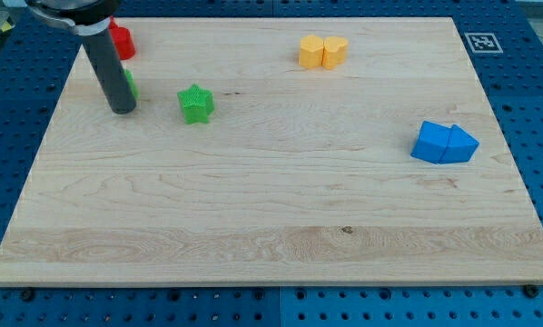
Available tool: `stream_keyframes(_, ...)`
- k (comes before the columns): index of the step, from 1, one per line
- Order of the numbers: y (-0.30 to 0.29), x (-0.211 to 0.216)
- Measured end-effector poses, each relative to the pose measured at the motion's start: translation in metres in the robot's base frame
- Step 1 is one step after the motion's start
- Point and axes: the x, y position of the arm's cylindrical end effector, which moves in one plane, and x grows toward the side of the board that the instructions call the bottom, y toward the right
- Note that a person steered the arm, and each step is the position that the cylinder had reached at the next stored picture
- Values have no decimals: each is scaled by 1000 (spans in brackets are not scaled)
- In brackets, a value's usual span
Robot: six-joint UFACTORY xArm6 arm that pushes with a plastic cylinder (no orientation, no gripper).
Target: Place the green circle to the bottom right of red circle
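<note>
The green circle point(130, 84) lies near the board's top left, mostly hidden behind my rod; only a sliver of it shows on the rod's right side. My tip point(122, 110) rests on the board just below the green circle, touching or nearly touching it. The red circle point(120, 41) sits at the top left corner, above the green circle, partly hidden by the rod.
A green star point(195, 103) lies right of my tip. Two yellow blocks point(322, 51) touch each other at the top centre. Two blue blocks point(444, 143) touch at the right. The wooden board point(281, 236) lies on a blue pegboard.
</note>
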Motion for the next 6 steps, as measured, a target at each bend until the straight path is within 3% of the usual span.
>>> stream_keyframes(6, -7, -67)
